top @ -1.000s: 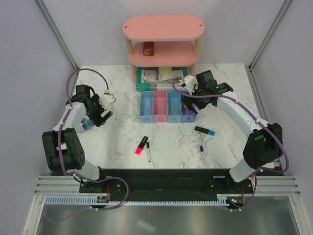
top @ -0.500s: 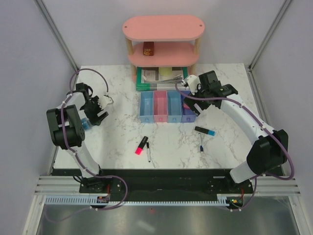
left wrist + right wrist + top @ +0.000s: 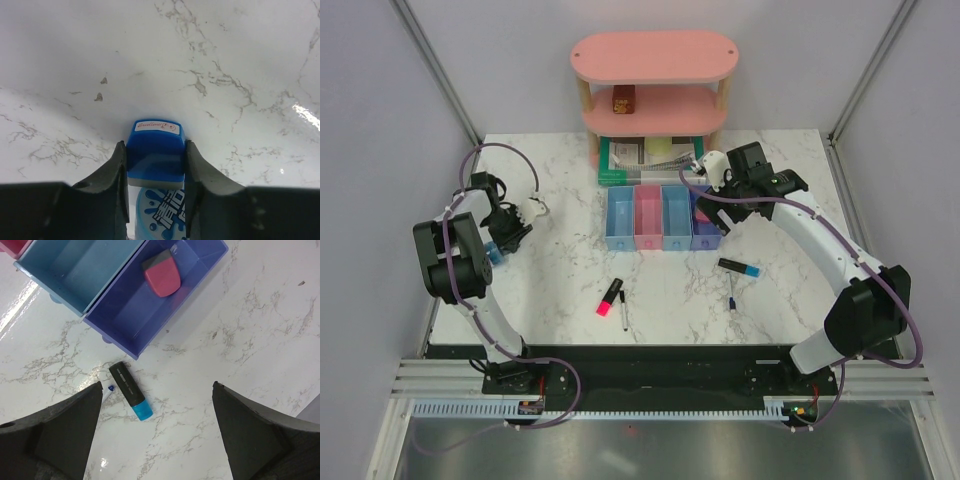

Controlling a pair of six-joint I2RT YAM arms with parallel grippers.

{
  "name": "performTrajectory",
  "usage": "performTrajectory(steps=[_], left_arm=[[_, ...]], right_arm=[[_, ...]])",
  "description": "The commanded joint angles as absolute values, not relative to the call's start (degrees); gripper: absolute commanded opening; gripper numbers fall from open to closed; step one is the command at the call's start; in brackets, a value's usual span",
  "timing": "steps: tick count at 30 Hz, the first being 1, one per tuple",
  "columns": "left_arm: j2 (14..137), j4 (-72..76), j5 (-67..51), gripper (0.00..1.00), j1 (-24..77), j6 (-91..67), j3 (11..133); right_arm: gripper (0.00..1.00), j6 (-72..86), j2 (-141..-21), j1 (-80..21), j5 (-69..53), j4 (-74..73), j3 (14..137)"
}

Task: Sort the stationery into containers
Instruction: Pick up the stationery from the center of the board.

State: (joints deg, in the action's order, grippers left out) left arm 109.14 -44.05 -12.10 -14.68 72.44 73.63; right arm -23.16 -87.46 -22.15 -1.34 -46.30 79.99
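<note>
My left gripper point(image 3: 155, 147) is shut on the blue patterned stamp point(image 3: 156, 160), both fingers pressing its sides; from above this pair sits at the table's left edge point(image 3: 498, 250). My right gripper point(image 3: 157, 385) hangs open over the marble beside the purple-blue tray point(image 3: 165, 295), which holds the pink eraser point(image 3: 162, 274). The black-and-blue highlighter point(image 3: 131, 397) and a pen tip point(image 3: 109, 389) lie below it. The containers point(image 3: 661, 217) stand in a row at mid-table. A pink highlighter point(image 3: 610, 297) and a thin pen point(image 3: 623, 310) lie in front of them.
A pink oval shelf point(image 3: 653, 85) with a brown box point(image 3: 623, 98) stands at the back, green books point(image 3: 645, 160) at its foot. Another thin pen point(image 3: 731, 297) lies near the black-and-blue highlighter point(image 3: 738, 267). Walls close in left and right.
My left gripper has closed from wide open onto the stamp at the left edge. The right arm has lifted slightly away from the purple-blue tray, still open.
</note>
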Motion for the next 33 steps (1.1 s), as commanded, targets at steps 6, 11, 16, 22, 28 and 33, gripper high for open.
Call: performTrajectory(steps=[6,11,16,22,28,33], left_arm=[[107.42,-41.75,-14.85,0.16,-13.8,73.04,71.63],[101.44,-45.35,-18.27,0.12,-8.2,72.07,72.07],[95.46,-49.99,-20.74,0.12,1.65,67.42,75.49],[95.97,-53.7,-23.9,0.12,16.51,56.7,86.73],[104.4,-54.58,-29.52,0.12,27.93,45.54,101.5],[112.67,-52.83,-31.2,0.12,33.65,40.61,110.64]], right_arm=[[0.98,-22.15,-88.15,-21.27,-0.35,-45.97,82.7],[0.98,-21.18,-89.56,-18.46,-0.7,-45.0,83.85],[0.98,-20.21,-91.14,-13.45,-1.58,-43.77,83.67],[0.98,-20.3,-91.05,-8.71,-1.67,-41.75,80.86],[0.98,-18.46,-91.49,-1.94,-3.07,-39.29,78.05],[0.98,-17.67,-92.81,2.46,-5.8,-38.67,76.38]])
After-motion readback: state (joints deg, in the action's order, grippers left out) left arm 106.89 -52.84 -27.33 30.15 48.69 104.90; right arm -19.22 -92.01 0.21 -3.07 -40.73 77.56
